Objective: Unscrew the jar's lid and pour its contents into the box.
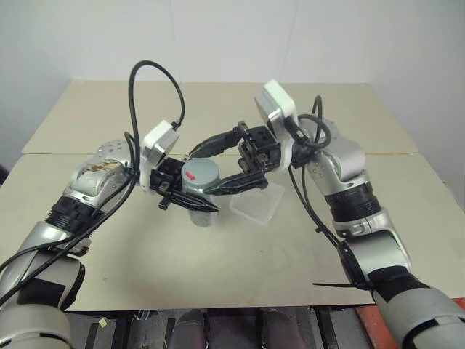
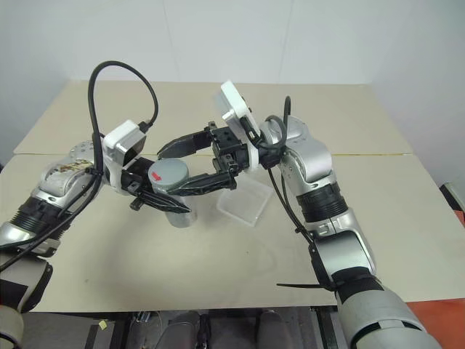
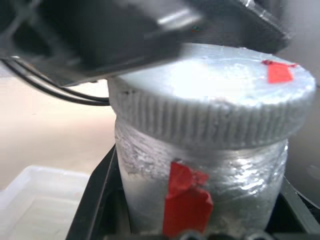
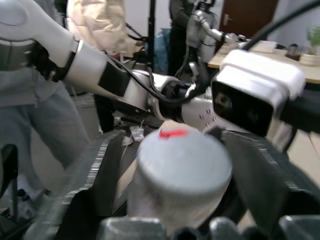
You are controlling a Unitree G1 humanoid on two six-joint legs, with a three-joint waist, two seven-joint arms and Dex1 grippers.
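Lid [image 1: 199, 173] between open right jaws

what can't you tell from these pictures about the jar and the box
- Contents: the jar is wrapped and labelled; nothing inside shows.
- Jar's middle: head views, hidden behind the left pincer.
- Lid tight or loosened: the seam doesn't tell.
- Box: its far left corner is behind the right pincer.

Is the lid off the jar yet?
No, the grey lid sits on the jar, which the left gripper holds.
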